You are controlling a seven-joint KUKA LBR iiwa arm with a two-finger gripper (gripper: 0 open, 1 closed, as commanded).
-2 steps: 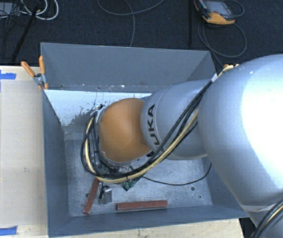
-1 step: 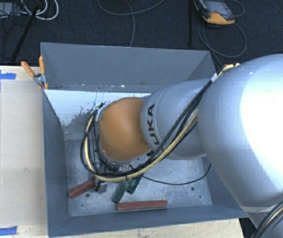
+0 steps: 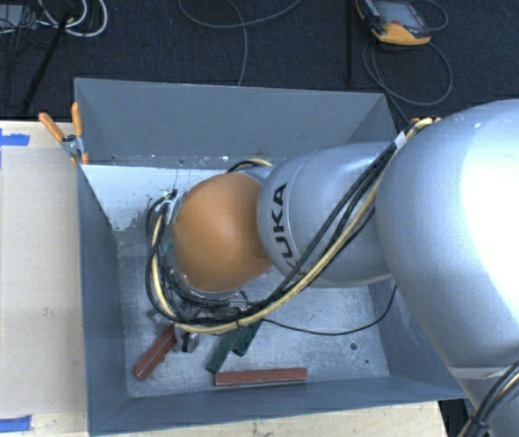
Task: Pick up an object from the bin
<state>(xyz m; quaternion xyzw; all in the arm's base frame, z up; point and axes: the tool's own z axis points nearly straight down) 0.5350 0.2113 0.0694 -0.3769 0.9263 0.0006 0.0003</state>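
Low in the left of the bin [image 3: 100, 271], a brown stick [image 3: 153, 357] lies tilted, its upper end just beside the gripper [image 3: 187, 333]. The gripper sits under the orange wrist cover [image 3: 218, 235], and I cannot tell whether it is open or closed. Right of it lie a dark green piece [image 3: 232, 344] and a flat reddish-brown bar [image 3: 259, 377].

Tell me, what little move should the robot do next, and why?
Probably ease the gripper a little lower: it hangs near the bin floor, by the upper end of the slanting reddish-brown stick, with a dark green piece just beside it. Whether it touches either, I cannot tell.
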